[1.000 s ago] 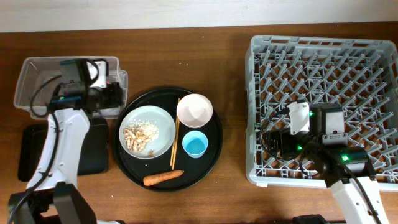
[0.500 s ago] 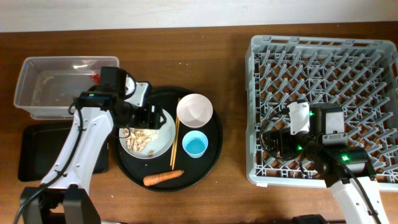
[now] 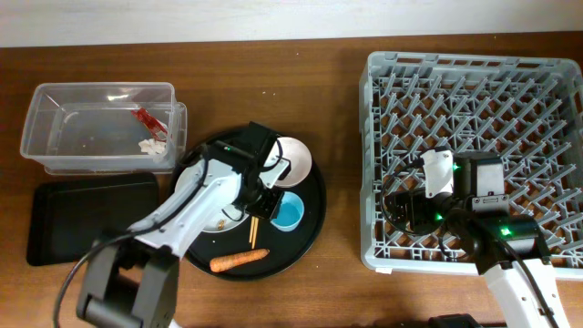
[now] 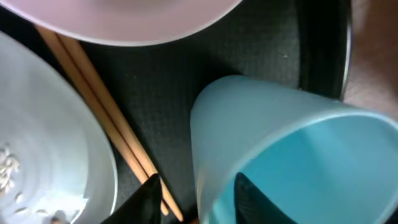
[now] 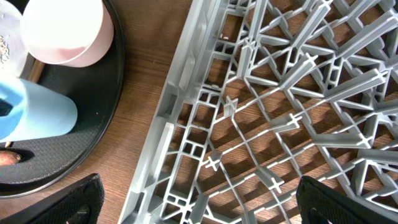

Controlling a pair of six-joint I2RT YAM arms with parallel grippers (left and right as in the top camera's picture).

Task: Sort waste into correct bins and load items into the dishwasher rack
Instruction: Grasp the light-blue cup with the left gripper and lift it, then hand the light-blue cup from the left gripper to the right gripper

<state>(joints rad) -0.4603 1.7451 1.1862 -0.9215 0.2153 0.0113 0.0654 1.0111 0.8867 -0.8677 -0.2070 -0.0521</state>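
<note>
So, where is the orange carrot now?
Overhead view: the orange carrot lies at the round black tray's near edge, closer to the robot than the light-blue cup.

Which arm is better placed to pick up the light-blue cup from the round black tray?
Left. The left gripper is open at the light-blue cup, its fingers apparently straddling the cup's wall. The right gripper hangs open over the dishwasher rack, apart from the cup.

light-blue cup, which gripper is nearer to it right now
Left. The left gripper is at the light-blue cup on the round tray, one finger either side of its wall. The right gripper hangs over the dishwasher rack, well off to the cup's right.
</note>
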